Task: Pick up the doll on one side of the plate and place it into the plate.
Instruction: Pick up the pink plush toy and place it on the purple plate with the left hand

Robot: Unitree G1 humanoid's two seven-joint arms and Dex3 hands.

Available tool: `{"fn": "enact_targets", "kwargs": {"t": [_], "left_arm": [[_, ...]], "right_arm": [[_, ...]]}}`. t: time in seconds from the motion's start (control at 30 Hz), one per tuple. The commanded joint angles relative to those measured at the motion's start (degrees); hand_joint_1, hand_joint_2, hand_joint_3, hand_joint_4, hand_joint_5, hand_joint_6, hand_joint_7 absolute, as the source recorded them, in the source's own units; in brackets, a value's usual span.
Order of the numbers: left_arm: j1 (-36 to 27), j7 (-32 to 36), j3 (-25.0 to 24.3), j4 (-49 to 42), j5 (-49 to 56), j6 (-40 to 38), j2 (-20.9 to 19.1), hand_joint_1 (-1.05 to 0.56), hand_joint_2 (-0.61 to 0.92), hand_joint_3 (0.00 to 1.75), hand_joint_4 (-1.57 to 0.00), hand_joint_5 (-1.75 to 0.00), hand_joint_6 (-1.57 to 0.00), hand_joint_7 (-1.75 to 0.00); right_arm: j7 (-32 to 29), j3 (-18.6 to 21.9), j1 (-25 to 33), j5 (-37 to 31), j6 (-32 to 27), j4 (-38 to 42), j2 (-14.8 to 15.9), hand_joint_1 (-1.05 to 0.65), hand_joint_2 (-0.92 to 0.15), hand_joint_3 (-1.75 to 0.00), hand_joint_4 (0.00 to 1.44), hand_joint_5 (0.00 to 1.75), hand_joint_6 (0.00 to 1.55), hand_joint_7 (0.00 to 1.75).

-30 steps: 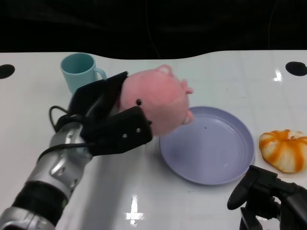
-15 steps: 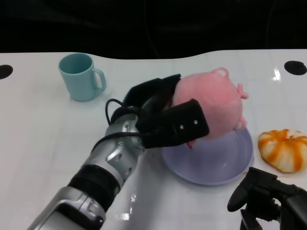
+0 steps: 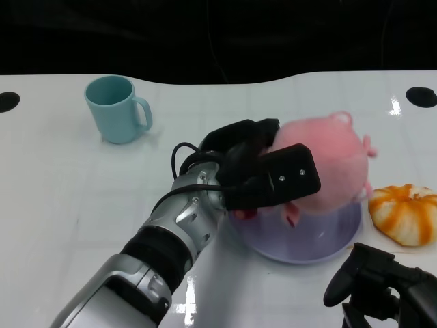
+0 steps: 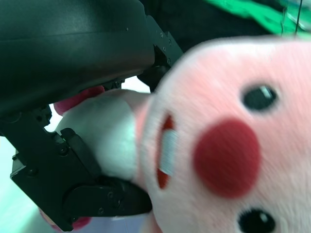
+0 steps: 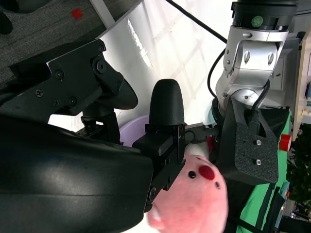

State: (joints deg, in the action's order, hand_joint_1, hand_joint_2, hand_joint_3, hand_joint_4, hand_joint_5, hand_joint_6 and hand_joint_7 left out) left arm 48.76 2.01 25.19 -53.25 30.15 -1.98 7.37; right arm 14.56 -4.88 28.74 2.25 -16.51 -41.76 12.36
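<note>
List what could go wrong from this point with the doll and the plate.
The left hand holds the pink doll over the purple plate. The doll looks bulky against the plate, so on release it might roll over the rim toward the orange-and-white object. The fingers sit close to the plate's near rim and may nudge it while withdrawing.

A silver forearm (image 3: 174, 229) with black bands and a looping black cable ends in a screw-studded black robot hand (image 3: 263, 174).
</note>
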Motion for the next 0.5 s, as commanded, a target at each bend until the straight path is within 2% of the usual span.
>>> {"fn": "enact_targets", "kwargs": {"t": [0.03, 0.1, 0.13, 0.27, 0.3, 0.37, 0.5], "left_arm": [[0.9, -3.4, 0.6, 1.0, -0.5, 2.2, -1.2, -0.38, 0.85, 0.1, -0.64, -1.09, -0.71, -0.2], [0.6, -5.8, 2.0, 2.1, 0.5, 2.0, -2.0, -0.56, 0.9, 0.04, -0.48, -0.69, -0.56, -0.06], [0.6, -6.7, 2.9, 2.8, 1.4, 1.7, -2.4, -0.68, 0.91, 0.09, -0.33, -0.52, -0.42, -0.02], [0.1, -8.9, 6.0, 5.9, 4.5, 0.4, -4.0, -0.9, 0.92, 0.24, -0.06, -0.27, -0.16, 0.0], [0.0, -9.4, 6.7, 6.8, 5.3, 0.1, -4.4, -0.96, 0.92, 0.29, -0.02, -0.15, -0.08, -0.01], [-0.3, -10.4, 7.7, 8.3, 6.3, -0.4, -5.0, -1.02, 0.92, 0.36, -0.01, -0.04, -0.02, 0.0], [-1.1, -11.8, 8.2, 11.6, 6.6, -1.3, -5.9, -1.05, 0.92, 0.42, 0.0, 0.0, 0.0, 0.0]], "right_arm": [[0.2, 0.0, 0.2, 0.5, 0.0, -0.9, 0.6, -0.07, -0.65, -1.1, 0.58, 1.75, 0.49, 1.54], [0.1, -0.1, 0.1, 0.2, 0.2, -0.9, 0.6, -0.07, -0.65, -1.1, 0.58, 1.75, 0.49, 1.54], [0.1, -0.1, 0.1, 0.2, 0.3, -0.8, 0.6, -0.08, -0.65, -1.1, 0.58, 1.75, 0.49, 1.54], [0.2, -0.1, 0.0, 0.2, 0.6, -0.7, 0.6, -0.09, -0.64, -1.1, 0.59, 1.75, 0.5, 1.55], [0.2, -0.1, 0.0, 0.2, 0.6, -0.7, 0.6, -0.09, -0.64, -1.11, 0.59, 1.75, 0.5, 1.55], [0.2, 0.0, 0.0, 0.4, 0.4, -0.8, 0.6, -0.09, -0.64, -1.11, 0.59, 1.75, 0.5, 1.55], [0.3, 0.1, 0.0, 0.5, 0.4, -0.8, 0.6, -0.08, -0.64, -1.12, 0.59, 1.75, 0.5, 1.54]]}}
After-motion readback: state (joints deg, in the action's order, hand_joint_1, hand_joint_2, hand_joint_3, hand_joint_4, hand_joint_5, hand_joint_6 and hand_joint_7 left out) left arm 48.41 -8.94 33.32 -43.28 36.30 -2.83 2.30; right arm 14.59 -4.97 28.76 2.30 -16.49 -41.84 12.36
